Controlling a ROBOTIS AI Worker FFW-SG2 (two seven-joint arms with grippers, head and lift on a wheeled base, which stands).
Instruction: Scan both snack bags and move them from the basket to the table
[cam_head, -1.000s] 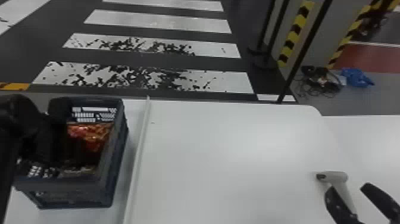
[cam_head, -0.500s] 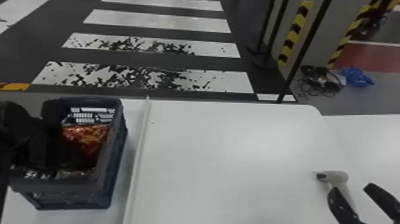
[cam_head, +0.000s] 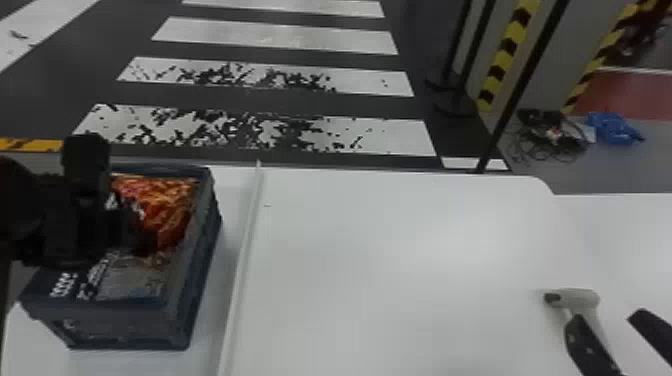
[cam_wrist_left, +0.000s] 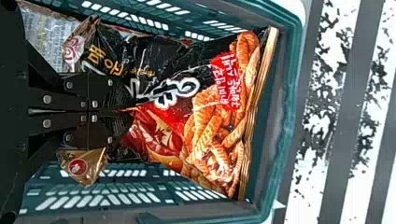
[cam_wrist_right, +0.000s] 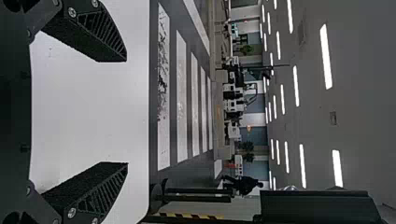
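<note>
Okay, left gripper (cam_head: 122, 227) is over the basket (cam_head: 127, 310), clenched on the snack bag (cam_head: 167, 215); black-and-red packaging is bunched up at its fingertips. Bag's still-sealed far edge runs crosswise ahead of the gripper, close to the basket's end wall, with the orange snack picture just short of it. Bag sits within the basket's outline in the head view; can't tell if it touches the bottom. Silvery packaging (cam_wrist_left: 44, 35) off to one side of the left gripper, back beside its fingers, also in the basket; looks like the second bag, mostly hidden. Small gold corner with a red badge (cam_wrist_left: 84, 165) on the gripper's other side, can't tell which bag it belongs to.

Right gripper (cam_head: 609, 317) is released, fingers spread wide with nothing between them, above the white table (cam_head: 400, 250). Pale scanner (cam_head: 580, 299) lies on the table near its fingertips, partly behind one finger. White strip (cam_head: 245, 250) runs between the two grippers, nearer the left one.
</note>
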